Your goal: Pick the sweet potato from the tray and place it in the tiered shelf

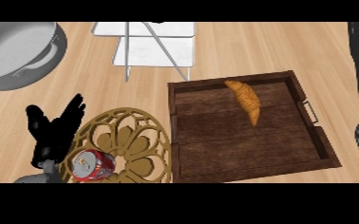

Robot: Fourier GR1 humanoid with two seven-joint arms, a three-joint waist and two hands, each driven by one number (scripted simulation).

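The tapered orange sweet potato (245, 101) lies in the dark rectangular wooden tray (238, 153), its thin tip toward me. My black left hand (51, 126) has its fingers spread apart

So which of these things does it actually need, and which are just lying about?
Needed: orange sweet potato; dark wooden tray; white tiered wire shelf.
Lying about: grey metal pot; gold openwork trivet; red drink can.

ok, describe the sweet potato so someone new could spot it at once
Find the dark wooden tray at the right of the counter. The sweet potato lies alone in its far half, near the back wall. It is orange, long and tapered, unlike the round red can on the gold trivet to the left.
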